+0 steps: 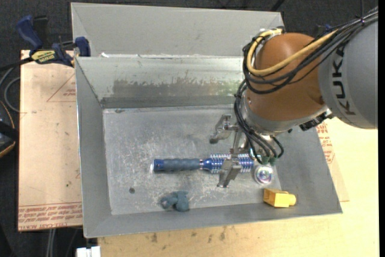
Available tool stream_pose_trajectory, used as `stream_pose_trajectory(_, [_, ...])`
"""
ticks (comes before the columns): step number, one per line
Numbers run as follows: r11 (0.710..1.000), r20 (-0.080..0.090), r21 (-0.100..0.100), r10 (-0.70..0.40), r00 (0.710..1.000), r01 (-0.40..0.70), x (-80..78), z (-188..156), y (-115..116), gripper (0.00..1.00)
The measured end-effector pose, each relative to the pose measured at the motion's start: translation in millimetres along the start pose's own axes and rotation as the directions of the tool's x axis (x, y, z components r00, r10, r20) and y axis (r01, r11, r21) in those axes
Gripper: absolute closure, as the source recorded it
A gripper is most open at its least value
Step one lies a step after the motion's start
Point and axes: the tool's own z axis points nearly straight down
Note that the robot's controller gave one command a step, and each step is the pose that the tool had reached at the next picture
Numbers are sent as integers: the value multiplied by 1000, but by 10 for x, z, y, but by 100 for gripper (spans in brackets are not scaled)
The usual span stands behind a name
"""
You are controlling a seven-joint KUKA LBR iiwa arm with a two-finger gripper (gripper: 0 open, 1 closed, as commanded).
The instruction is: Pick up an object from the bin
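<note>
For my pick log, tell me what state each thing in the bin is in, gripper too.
blue tool: lying flat, ungripped.
gripper: open, low over the blue tool's ribbed end.
shiny round piece: lying beside that end.
yellow block: lying loose, untouched.
grey-blue lump: lying loose, untouched.

Item: blue brush (pixel 180 165), smooth handle, ribbed blue-white head
Pose: flat, handle toward 9 o'clock
Place: bin (pixel 150 129) floor, just 6 o'clock of centre

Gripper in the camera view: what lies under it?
The ribbed end of a blue handled tool lies under the open gripper. The orange wrist cover hides the bin floor beneath it.
</note>
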Motion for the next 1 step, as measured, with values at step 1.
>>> stream_pose_trajectory(1, [1000, 13, -4, -11, 1000, 11, -376, 1476, -603, 0])
